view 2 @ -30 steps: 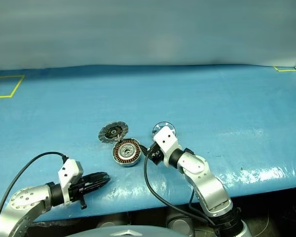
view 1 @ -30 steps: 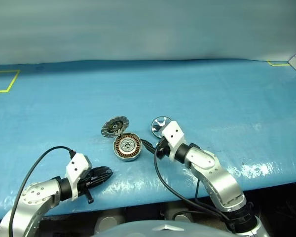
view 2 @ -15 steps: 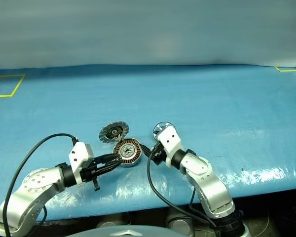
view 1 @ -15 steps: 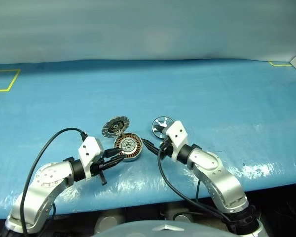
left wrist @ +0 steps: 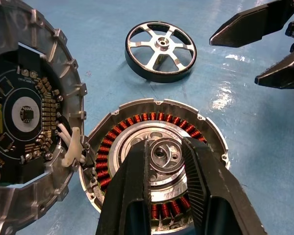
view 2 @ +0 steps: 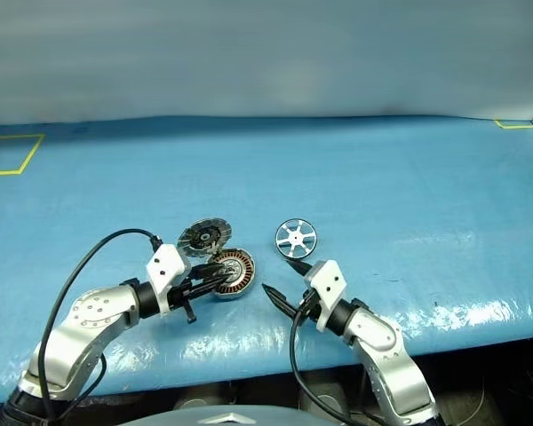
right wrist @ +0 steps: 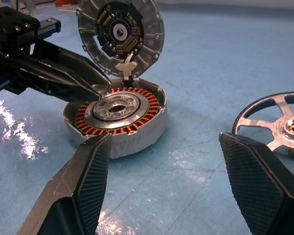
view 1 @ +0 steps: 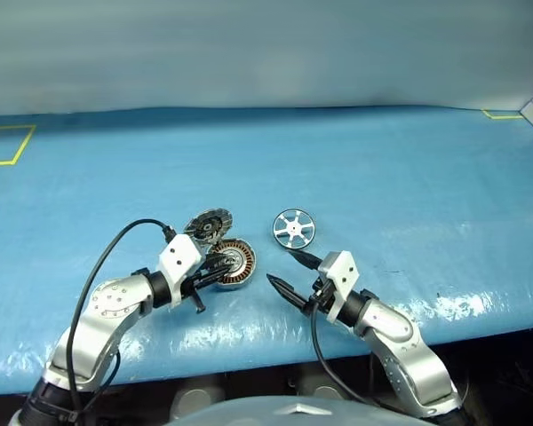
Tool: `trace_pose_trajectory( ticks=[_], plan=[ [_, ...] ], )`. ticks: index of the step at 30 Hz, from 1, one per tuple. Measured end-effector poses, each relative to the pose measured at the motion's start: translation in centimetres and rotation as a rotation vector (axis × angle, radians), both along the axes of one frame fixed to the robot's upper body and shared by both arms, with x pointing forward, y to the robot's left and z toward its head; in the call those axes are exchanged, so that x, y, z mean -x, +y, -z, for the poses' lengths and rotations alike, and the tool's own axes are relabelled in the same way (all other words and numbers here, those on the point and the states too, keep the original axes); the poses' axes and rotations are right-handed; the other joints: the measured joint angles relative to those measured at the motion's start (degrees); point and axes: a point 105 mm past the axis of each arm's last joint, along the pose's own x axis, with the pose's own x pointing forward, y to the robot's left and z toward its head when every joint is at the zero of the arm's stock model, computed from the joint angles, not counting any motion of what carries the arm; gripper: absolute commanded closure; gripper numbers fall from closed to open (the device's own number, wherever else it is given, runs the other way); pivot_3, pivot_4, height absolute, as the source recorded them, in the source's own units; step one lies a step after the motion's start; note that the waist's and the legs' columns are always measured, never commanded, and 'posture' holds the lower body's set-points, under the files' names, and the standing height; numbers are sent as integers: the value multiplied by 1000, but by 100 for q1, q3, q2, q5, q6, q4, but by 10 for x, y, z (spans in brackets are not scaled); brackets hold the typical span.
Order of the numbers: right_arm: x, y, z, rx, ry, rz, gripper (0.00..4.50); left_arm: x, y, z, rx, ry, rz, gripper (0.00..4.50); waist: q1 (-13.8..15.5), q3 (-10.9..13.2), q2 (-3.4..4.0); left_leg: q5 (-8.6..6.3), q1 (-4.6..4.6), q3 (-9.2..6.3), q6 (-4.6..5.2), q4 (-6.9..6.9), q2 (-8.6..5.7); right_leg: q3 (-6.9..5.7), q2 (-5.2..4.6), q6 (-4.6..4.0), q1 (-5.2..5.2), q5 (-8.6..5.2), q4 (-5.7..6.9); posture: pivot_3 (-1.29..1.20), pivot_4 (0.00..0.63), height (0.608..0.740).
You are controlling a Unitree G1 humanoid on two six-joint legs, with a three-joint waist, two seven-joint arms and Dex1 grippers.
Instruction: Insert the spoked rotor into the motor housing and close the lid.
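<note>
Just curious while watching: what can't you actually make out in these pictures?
- Motor housing: near side hidden behind the left claw's fingers, left wrist view.
- Spoked rotor: cut off by the edge, right wrist view.
- Lid: cut off by the edge, left wrist view.

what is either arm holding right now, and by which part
Only the left gripper holds something. The right gripper is empty, jaws wide apart, between the motor housing and the spoked rotor. The left gripper hovers over the housing's central bearing, jaws narrow with a small round metal piece between them.

One spoked rotor (view 1: 293, 228), one motor housing (view 1: 235, 263), one lid (view 1: 206, 225)
</note>
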Motion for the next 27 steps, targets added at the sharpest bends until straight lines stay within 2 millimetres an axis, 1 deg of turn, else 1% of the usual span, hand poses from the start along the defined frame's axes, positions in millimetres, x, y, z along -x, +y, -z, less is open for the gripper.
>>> trace_pose_trajectory(
  ticks=[5,7,13,17,19,27],
  plan=[
    [-2,3,9,-7,22,18,803,-7,2,1,-19,-12,-27,3863,5,0,0,0,0,0,0,0,-1,0,0,0,0,0,0,0,150,740],
    [-2,4,12,-7,29,23,803,-9,-1,0,-13,-17,-24,3863,19,0,0,0,-1,0,0,0,-2,0,-2,0,0,0,0,0,150,740],
    [-5,7,9,-8,5,29,803,-12,-8,5,-23,11,16,3863,26,0,-1,0,0,0,0,1,-3,0,0,1,0,1,0,0,150,740],
    [-7,8,7,-9,-3,38,803,-10,-14,9,-54,24,62,3863,24,0,0,0,0,0,0,0,-2,0,0,1,0,1,0,0,150,740],
    [-7,8,7,-10,-4,43,803,-9,-12,12,-70,36,66,3863,21,0,0,0,0,0,0,0,-2,0,1,1,0,1,1,0,150,740],
    [-8,7,7,-8,-4,50,803,-10,-10,13,-81,32,64,3863,24,0,0,0,3,-1,0,1,-2,0,0,1,4,1,1,0,150,740]
  ],
)
